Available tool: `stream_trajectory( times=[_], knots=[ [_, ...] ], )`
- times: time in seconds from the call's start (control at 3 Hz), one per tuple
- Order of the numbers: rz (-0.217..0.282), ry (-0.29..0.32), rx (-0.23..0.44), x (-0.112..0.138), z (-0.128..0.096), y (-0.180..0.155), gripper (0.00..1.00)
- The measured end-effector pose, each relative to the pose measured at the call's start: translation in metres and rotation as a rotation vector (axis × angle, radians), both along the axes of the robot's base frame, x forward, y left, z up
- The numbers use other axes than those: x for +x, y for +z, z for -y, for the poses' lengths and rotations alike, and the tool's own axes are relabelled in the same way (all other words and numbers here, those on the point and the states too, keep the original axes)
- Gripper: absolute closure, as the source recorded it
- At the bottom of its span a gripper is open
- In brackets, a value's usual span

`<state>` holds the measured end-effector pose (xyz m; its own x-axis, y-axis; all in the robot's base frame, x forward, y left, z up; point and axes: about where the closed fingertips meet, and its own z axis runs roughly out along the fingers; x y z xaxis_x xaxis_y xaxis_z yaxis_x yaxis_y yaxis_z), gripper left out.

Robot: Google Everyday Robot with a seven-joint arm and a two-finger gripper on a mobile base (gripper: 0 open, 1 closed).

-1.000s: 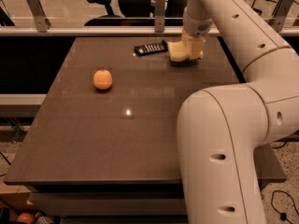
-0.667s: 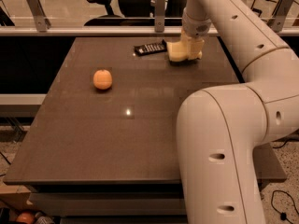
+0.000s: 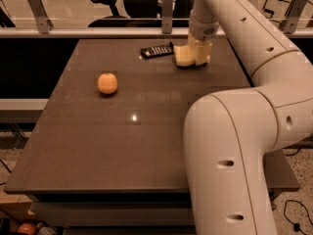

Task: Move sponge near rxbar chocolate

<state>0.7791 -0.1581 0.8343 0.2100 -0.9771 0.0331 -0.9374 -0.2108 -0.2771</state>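
My pale yellow gripper is low over the dark table (image 3: 146,131) at its far edge. The black rxbar chocolate (image 3: 156,50) lies flat just left of it, nearly touching. My gripper (image 3: 199,54) comes down from the white arm and hides the sponge.
A round orange fruit (image 3: 107,83) sits on the left part of the table. My large white arm (image 3: 234,146) fills the right foreground and hides the table's right side. A rail with posts (image 3: 98,32) and office chairs stand behind the far edge.
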Motion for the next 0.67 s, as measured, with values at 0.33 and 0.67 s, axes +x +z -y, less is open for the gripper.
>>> stream_trajectory(
  times=[0.33, 0.67],
  knots=[
    [0.004, 0.001, 0.001, 0.0026, -0.0012, -0.0032, 0.00],
    [0.004, 0.001, 0.001, 0.0027, -0.0012, -0.0032, 0.00]
  ],
)
